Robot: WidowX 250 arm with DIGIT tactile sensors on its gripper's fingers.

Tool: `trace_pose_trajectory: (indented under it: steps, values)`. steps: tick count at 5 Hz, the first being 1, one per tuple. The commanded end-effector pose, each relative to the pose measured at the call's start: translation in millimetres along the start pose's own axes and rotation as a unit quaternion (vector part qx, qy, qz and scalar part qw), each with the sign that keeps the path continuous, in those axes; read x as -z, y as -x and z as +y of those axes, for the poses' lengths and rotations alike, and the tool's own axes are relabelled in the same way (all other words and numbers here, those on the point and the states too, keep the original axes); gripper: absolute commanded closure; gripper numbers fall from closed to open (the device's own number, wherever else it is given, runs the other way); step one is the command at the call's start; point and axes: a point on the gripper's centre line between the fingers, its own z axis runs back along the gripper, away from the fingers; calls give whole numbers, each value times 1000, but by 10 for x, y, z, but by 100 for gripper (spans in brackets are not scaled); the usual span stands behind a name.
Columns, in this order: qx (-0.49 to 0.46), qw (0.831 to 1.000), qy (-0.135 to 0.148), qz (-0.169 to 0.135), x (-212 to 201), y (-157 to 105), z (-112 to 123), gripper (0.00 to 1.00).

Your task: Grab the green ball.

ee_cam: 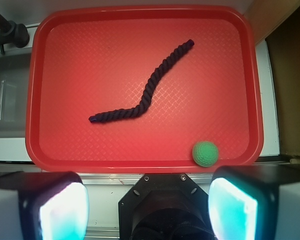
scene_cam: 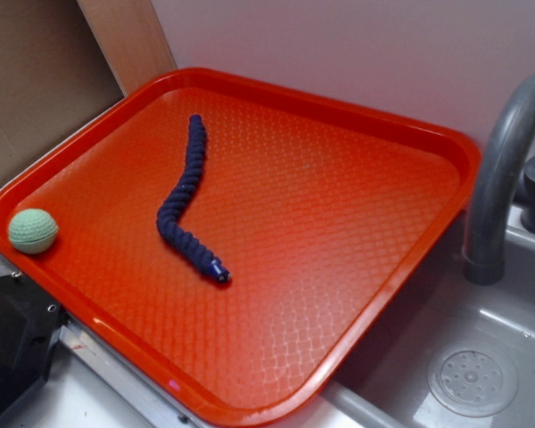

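The claw point(ee_cam: 149, 202) hangs wide and empty, well above the tray point(ee_cam: 140, 12). The green ball point(ee_cam: 205, 153) sits against the tray's near rim, apart from the rope point(ee_cam: 142, 95). A descending finger could strike that rim or nudge the ball rolling.

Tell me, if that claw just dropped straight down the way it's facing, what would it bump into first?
Probably the red tray near its front rim, not the green ball, which lies off to one side. The gripper is open; it is well above the tray.

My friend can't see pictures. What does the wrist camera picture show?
A small mint-green knitted ball sits near the front right corner of a textured red plastic tray. A long dark blue braided rope snakes across the tray's middle, apart from the ball. The open jaws frame the bottom edge.
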Motion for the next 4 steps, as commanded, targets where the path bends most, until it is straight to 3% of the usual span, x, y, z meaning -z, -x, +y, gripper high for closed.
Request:
trace_pose_trajectory:
  steps: [1,2,3,4]
  values:
    - [0,1000,0,0,0,0,0,0]
    - [8,999,-42,2,378,-58,302,0]
    - [19,999,-31,1,634,0,530,0]
    - [4,999,-19,26,1051,82,747,0]
